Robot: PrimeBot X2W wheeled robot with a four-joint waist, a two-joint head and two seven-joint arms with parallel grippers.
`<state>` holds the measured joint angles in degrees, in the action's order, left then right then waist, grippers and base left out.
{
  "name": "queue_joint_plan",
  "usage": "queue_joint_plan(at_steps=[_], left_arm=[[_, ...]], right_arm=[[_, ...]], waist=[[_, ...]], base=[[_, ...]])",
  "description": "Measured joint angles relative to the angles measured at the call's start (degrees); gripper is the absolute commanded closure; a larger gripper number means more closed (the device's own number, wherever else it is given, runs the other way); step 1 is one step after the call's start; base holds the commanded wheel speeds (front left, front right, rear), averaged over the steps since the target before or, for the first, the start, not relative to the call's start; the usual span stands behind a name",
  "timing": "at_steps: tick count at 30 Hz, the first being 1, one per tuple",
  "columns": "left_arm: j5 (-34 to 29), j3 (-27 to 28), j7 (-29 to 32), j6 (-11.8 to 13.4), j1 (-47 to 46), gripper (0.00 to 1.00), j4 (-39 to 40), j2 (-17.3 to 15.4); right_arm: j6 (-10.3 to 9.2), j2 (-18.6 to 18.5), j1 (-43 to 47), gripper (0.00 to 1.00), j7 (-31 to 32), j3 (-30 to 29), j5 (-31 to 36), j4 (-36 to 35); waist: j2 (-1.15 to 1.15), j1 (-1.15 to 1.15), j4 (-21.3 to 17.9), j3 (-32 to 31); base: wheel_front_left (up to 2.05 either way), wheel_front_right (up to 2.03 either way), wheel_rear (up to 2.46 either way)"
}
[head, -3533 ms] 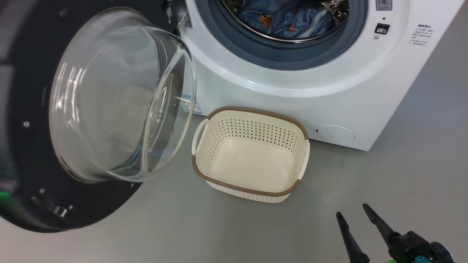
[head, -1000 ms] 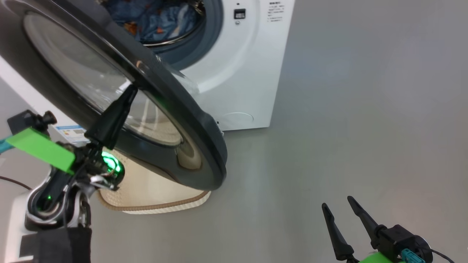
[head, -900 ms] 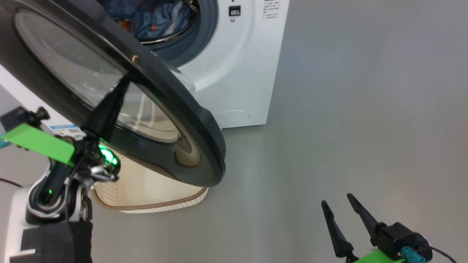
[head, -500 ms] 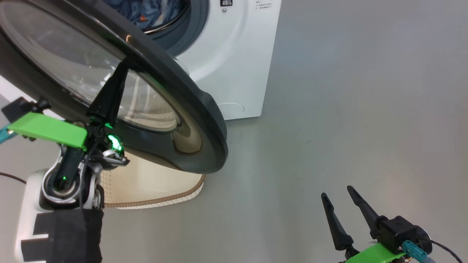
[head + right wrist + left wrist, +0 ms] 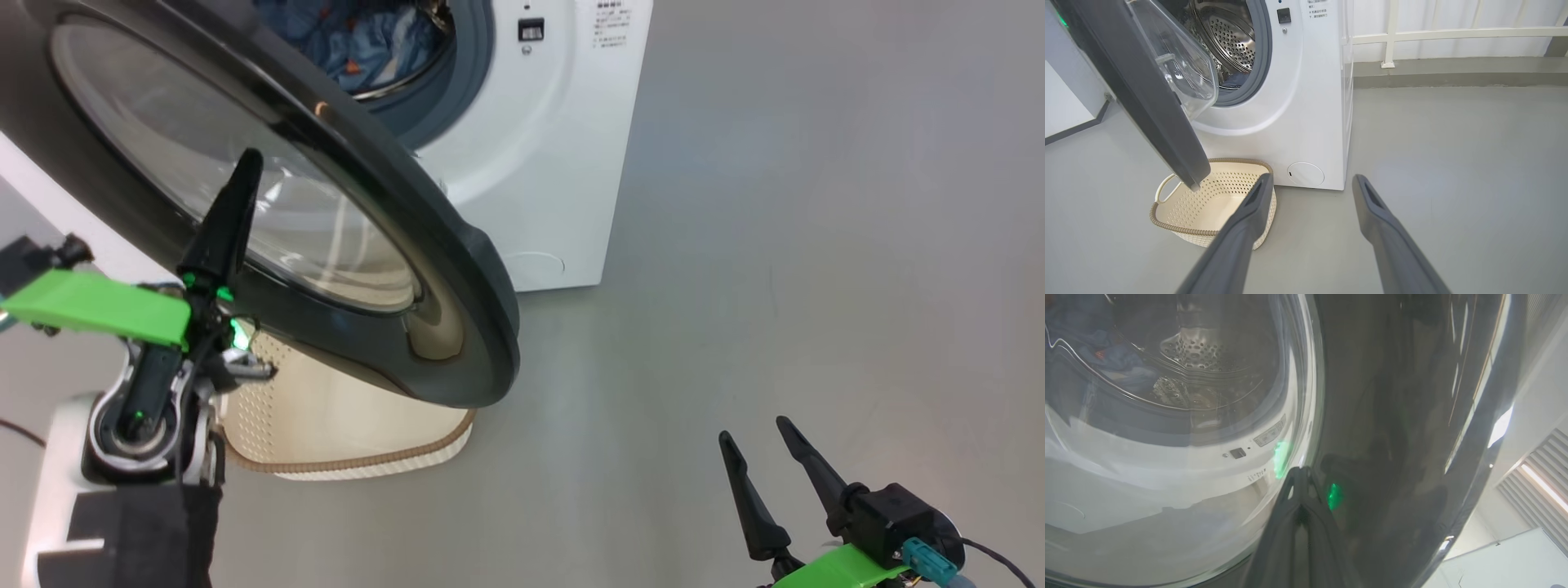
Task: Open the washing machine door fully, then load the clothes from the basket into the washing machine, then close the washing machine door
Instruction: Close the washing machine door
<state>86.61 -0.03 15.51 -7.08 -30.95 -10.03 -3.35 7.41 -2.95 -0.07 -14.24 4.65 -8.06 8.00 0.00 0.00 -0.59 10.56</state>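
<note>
The half-open washing machine door [image 5: 457, 269] hides most of the basket [image 5: 359, 445] on the floor; the right wrist view shows its bare cream bottom, by the washing machine [image 5: 531, 163]. The door's rim is glossy black, its glass bulging. The clothes [image 5: 343, 41], blue with orange, lie in the drum. The left gripper [image 5: 246, 159], fingers pressed together, points at the door's outer face. The right gripper [image 5: 751, 430] is spread, holding nothing. The front-panel print is too small to read.

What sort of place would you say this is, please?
Likely a laundry corner, perhaps a balcony: a white washing machine on bare grey floor, a basket before it, a white railing beyond.
</note>
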Motion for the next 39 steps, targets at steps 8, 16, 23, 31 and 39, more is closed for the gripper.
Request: queue_joint_plan(at_steps=[8, 16, 23, 31, 39], left_arm=[[-1.2, -1.9, -3.6, 0.0, 5.5, 1.0, 2.3, -3.6], [-7.3, -7.2, -10.9, 0.0, 11.9, 0.85, 6.4, -8.8], [-16.2, -14.8, -19.6, 0.0, 16.2, 0.0, 7.3, -15.2], [-28.0, -19.6, -29.4, 0.0, 19.1, 0.0, 1.4, -20.2], [-47.6, -10.6, -30.1, 0.8, 25.9, 0.0, 1.6, -16.3]], right_arm=[[0.0, 0.0, 0.2, 0.0, 0.0, 0.3, -1.7, 0.1], [0.0, 0.0, 2.7, 0.0, 0.0, 0.4, -2.6, 0.1], [0.0, 0.0, 3.6, 0.0, 0.0, 0.5, -2.7, -0.2], [0.0, 0.1, 3.9, 0.0, 0.0, 0.7, -2.7, -0.8], [0.0, 0.1, 5.5, 0.0, 0.0, 0.6, -2.7, -1.6]], waist=[[0.0, 0.0, 0.8, -3.2], [0.0, 0.0, 1.4, -7.0], [0.0, 0.0, 1.6, -8.7], [0.0, 0.0, 1.7, -10.2], [0.0, 0.0, 1.7, -11.0]], base=[[0.0, 0.0, 0.0], [0.0, 0.0, 0.0], [0.0, 0.0, 0.0], [0.0, 0.0, 0.0], [0.0, 0.0, 0.0]])
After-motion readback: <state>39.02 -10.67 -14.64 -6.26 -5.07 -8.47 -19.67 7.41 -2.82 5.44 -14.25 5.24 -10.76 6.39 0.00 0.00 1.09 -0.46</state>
